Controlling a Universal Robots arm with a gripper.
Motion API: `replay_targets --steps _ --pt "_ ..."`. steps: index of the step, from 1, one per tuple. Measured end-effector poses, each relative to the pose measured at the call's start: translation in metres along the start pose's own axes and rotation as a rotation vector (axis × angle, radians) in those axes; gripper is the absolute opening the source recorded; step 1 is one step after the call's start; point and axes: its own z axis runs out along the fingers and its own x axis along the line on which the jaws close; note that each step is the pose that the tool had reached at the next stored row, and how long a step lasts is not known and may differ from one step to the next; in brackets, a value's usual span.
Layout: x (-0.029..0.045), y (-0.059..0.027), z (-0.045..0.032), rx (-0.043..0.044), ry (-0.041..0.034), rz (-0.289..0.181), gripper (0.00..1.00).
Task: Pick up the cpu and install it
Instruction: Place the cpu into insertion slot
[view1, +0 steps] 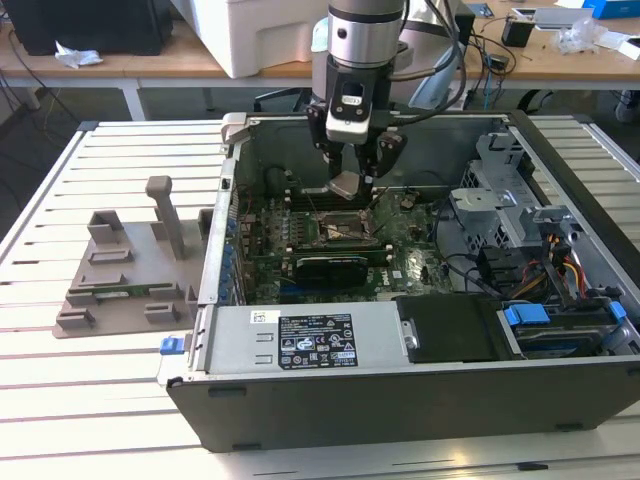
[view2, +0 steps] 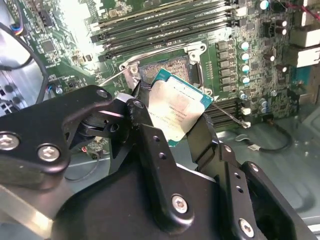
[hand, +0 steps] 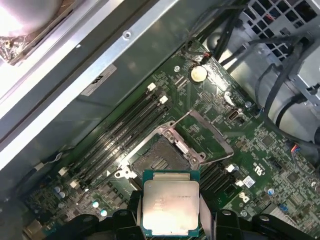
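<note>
Arm (view1: 366, 40) upright, wrist pointing down into open computer case (view1: 400, 400); gripper (view1: 345, 178) directly above socket (hand: 159, 159), jaws clamped on cpu (hand: 170, 205) edges, cpu clear of socket.

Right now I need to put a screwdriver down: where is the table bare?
The slatted table is bare around the grey holder block, on the exterior view's left of the case. Inside is crowded: the gripper holds the cpu over the socket.

Glare blows out a corner in both wrist views; the cpu (view2: 175, 107) gleams.
</note>
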Motion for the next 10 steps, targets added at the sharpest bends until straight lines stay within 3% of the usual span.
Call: replay_targets --steps 10 --pt "0.0000 0.0000 0.0000 0.0016 0.0021 0.173 0.55"
